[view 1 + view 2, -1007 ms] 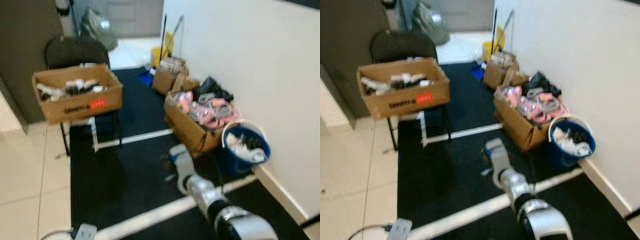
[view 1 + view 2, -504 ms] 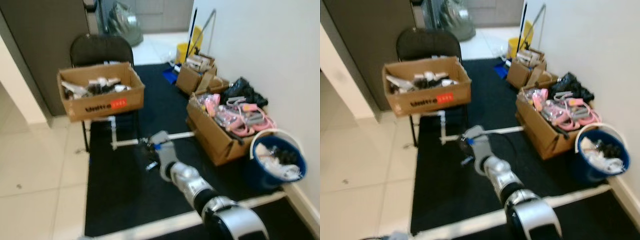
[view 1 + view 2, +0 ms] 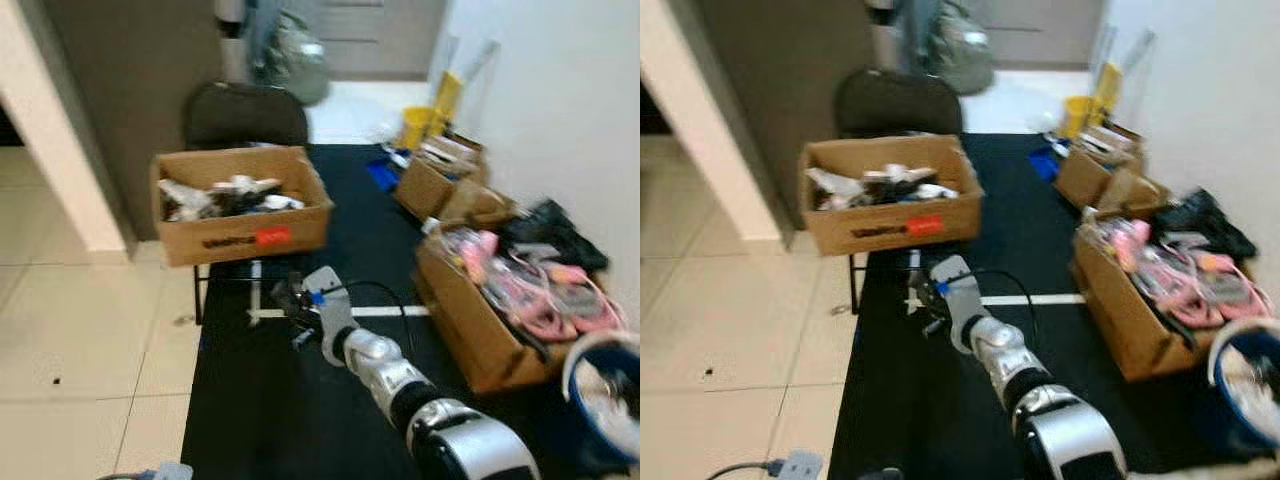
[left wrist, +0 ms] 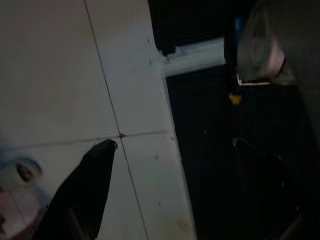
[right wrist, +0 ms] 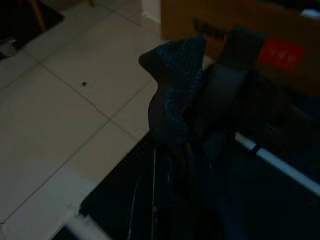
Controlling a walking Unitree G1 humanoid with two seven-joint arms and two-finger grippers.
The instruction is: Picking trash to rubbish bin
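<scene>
Along the left side, pale floor tiles (image 3: 90, 330) are running beside a black mat (image 3: 270, 400), and the left gripper (image 4: 80, 200) is hanging low over that tile edge; whether its fingers are open, I cannot tell. Moving toward the middle, a cardboard box (image 3: 240, 205) full of odds and ends is sitting on a dark chair (image 3: 245, 115), and just below it the right gripper (image 3: 290, 300) is reaching out over the mat, its fingers pinching a dark blue, crumpled scrap of trash (image 5: 175, 95) that looks soft and limp, like cloth or a wrapper. Judging by this, the carrying step is under way: the piece is already in hand, and the next move is calling for a lift toward the cardboard box on the dark chair, just ahead, before letting go above its rim.
</scene>
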